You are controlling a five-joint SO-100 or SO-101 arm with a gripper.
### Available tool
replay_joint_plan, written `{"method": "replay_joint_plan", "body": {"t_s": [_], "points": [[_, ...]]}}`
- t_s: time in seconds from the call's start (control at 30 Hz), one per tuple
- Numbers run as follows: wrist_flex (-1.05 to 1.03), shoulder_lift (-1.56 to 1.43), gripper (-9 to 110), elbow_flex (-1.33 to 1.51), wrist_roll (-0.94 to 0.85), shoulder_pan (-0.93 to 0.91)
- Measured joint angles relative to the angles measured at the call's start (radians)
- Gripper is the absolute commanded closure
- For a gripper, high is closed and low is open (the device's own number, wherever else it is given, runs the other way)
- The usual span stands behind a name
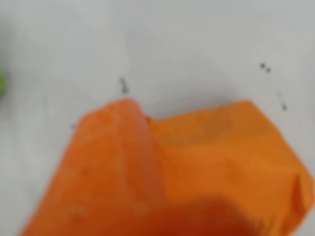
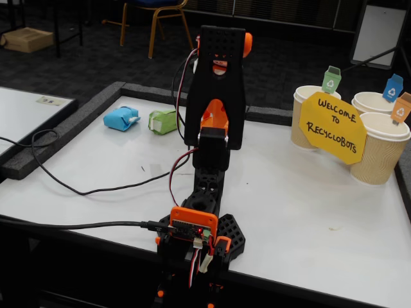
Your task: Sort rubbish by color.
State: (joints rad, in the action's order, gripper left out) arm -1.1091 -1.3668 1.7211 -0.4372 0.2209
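Observation:
In the fixed view, two pieces of rubbish lie side by side at the table's far left: a light blue wad (image 2: 122, 119) and a light green wad (image 2: 163, 121). The black and orange arm (image 2: 215, 96) stands folded upright just right of them, and its body hides most of the gripper. In the wrist view, the orange gripper (image 1: 150, 120) and an orange wad fill the lower frame, blurred, above bare white table. Its jaws are partly open with the wad between them. A sliver of green (image 1: 1, 83) shows at the left edge.
Three beige paper cups (image 2: 379, 151) with coloured recycling tags stand at the far right behind a yellow sign (image 2: 332, 126). Black cables (image 2: 83, 189) trail over the left part of the table to the arm's base (image 2: 196, 234). A dark raised border (image 2: 58, 138) edges the table.

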Motion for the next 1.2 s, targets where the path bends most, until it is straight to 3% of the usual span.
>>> {"method": "replay_joint_plan", "body": {"t_s": [0.2,0.53,1.2], "points": [[0.018,0.0,86,0.0,0.0,-0.017],[0.06,0.0,101,0.0,-0.002,-0.049],[0.023,-0.003,101,-0.009,-0.002,-0.064]]}}
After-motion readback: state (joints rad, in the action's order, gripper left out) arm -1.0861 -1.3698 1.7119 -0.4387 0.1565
